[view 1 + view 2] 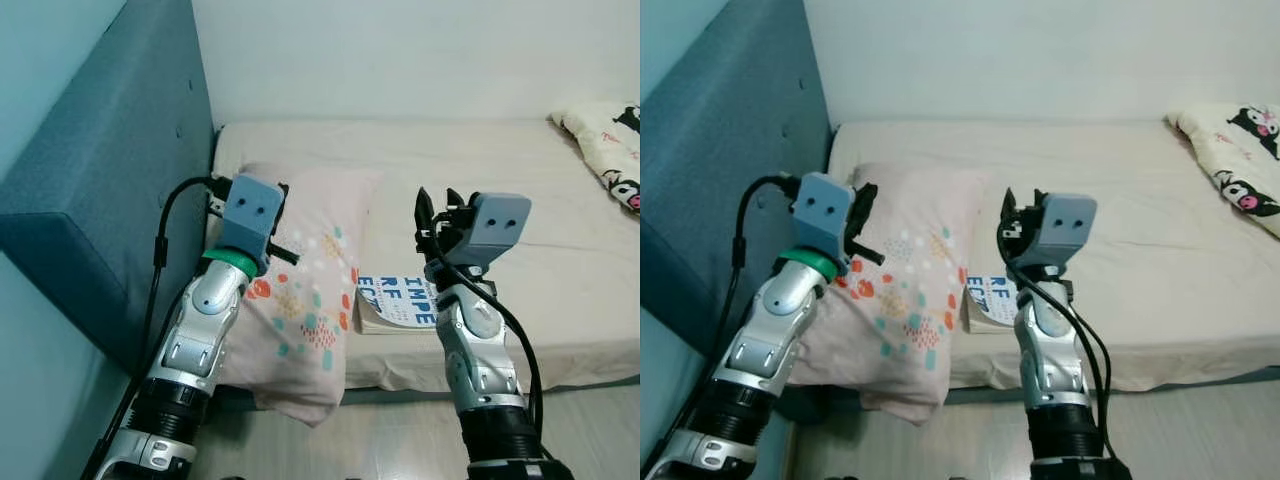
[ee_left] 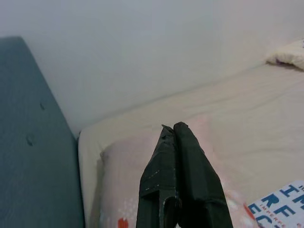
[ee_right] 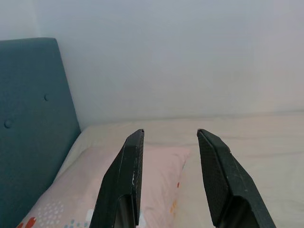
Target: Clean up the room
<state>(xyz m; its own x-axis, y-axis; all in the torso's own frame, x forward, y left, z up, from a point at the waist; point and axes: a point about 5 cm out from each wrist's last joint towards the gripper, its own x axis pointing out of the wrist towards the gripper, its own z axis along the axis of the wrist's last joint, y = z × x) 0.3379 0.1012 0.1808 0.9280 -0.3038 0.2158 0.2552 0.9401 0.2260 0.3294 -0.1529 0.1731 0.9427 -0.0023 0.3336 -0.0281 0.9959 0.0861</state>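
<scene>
I stood at the near edge of the bed (image 1: 470, 160), its sheet mostly bare and smooth. The blue headboard (image 1: 110, 170) rose along the bed's left end, and a pale wall ran behind the far edge.

By my judgement the tidying was barely under way. The pillow (image 1: 310, 300) lay at the near left corner, skewed, with its lower end hanging over the near edge toward the floor. It needed lifting back flat against the headboard. Just beside it, touching its right side, the book (image 1: 395, 300) rested at the near edge with its cover up, partly behind my right arm. That, too, was not yet put away. At the far right corner a second, cartoon-printed pillow (image 1: 605, 145) sat crumpled, and I could not tell whether it belonged there.

My left gripper (image 2: 178, 156) was raised over the pillow near the headboard, its two fingers pressed together and holding nothing. My right gripper (image 3: 168, 175) hovered above the book and the pillow's right side, fingers spread apart with nothing between them.

Little stood in the way. The pillow's overhang made it likely to slide off if nudged, and the book lay close enough that moving one could shift the other. A black cable (image 1: 160, 240) looped by my left arm near the headboard.
</scene>
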